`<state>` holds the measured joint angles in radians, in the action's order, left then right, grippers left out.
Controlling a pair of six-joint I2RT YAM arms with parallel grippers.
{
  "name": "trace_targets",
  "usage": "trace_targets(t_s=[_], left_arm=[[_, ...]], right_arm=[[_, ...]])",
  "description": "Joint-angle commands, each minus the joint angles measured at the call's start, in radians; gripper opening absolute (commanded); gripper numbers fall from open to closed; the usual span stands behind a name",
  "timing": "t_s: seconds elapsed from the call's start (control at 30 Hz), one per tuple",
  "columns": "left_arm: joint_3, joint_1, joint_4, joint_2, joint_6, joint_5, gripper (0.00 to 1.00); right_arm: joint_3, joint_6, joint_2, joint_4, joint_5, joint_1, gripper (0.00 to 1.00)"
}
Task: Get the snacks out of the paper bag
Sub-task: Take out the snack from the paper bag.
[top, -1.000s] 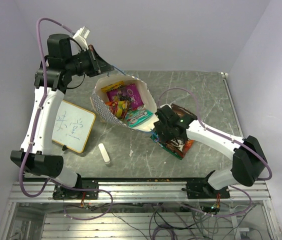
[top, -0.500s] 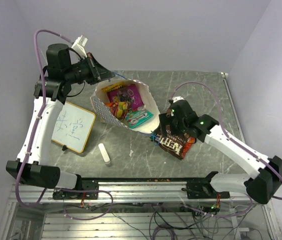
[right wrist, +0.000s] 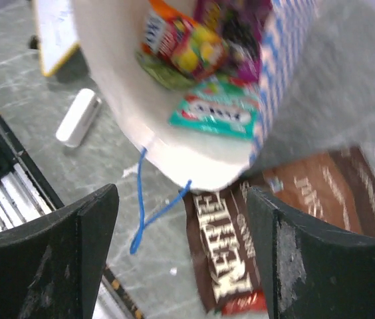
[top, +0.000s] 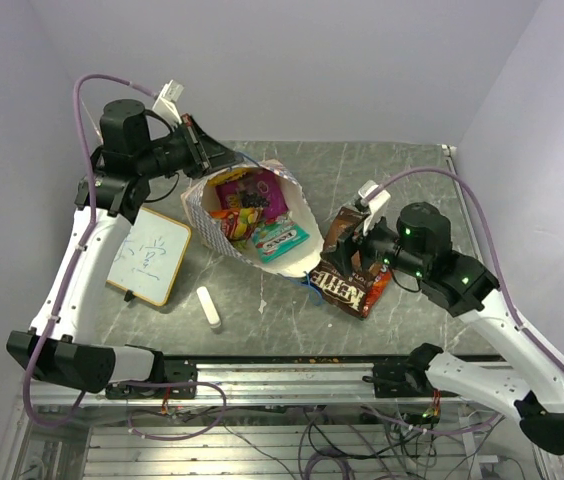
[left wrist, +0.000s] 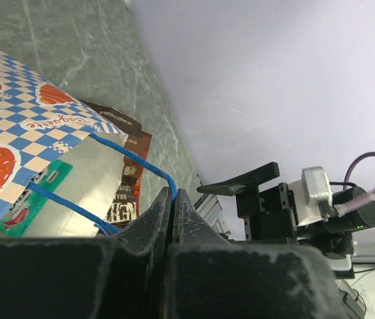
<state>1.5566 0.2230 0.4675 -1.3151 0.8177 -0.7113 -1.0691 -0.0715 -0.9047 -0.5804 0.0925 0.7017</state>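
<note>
R fingers (right wrist: 320, 259) lifted off choc bag (top: 350, 290).

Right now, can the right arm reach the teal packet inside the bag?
Probably yes: the right gripper is open, facing the mouth of the paper bag; the teal packet lies just inside, uncovered.

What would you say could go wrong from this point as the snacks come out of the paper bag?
1. The left pincer is shut on only the thin blue cord handle; if it slips, the paper bag may sag shut.
2. The second cord handle hangs loose at the bag's lower rim, in front of the open right pincer, and could snag a finger reaching in.
3. The brown chocolate packets lie at the bag's mouth and might get shoved.
</note>
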Motion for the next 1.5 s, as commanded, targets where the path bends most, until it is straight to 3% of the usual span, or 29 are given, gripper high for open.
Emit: trace_targets(t_s=[0.0,0.2,0.47,0.63,0.87,1.07,1.3,1.47], left_arm=[[-0.008,0.029,-0.062,0.047,0.027,-0.030,0.07],[-0.061,0.051,-0.094,0.081,0.045,-0.030,0.07],[-0.065,0.059,-0.047,0.082,-0.035,-0.009,0.07],[0.021,0.061,0.012,0.024,-0.089,-0.011,0.07],[0.005,0.061,-0.011,0.013,-0.090,-0.045,0.07],[0.005,0.061,-0.001,0.016,-0.102,-0.050,0.07],[0.018,0.060,0.025,0.009,-0.119,-0.053,0.07],[0.072,0.061,0.127,-0.003,-0.198,-0.053,0.07]], right_arm=[[0.060,0.212,-0.002,0.272,0.277,0.002,0.76],[0.062,0.391,-0.157,0.382,0.317,0.016,0.72],[-0.014,1.064,-0.368,0.192,0.303,0.062,0.74],[-0.008,1.210,-0.471,0.236,0.279,0.073,0.74],[-0.035,1.341,-0.640,0.265,0.129,0.132,0.74],[-0.054,1.350,-0.741,0.333,0.013,0.135,0.75],[-0.048,1.346,-0.808,0.409,-0.014,0.134,0.74],[-0.060,1.340,-0.888,0.520,-0.073,0.132,0.74]])
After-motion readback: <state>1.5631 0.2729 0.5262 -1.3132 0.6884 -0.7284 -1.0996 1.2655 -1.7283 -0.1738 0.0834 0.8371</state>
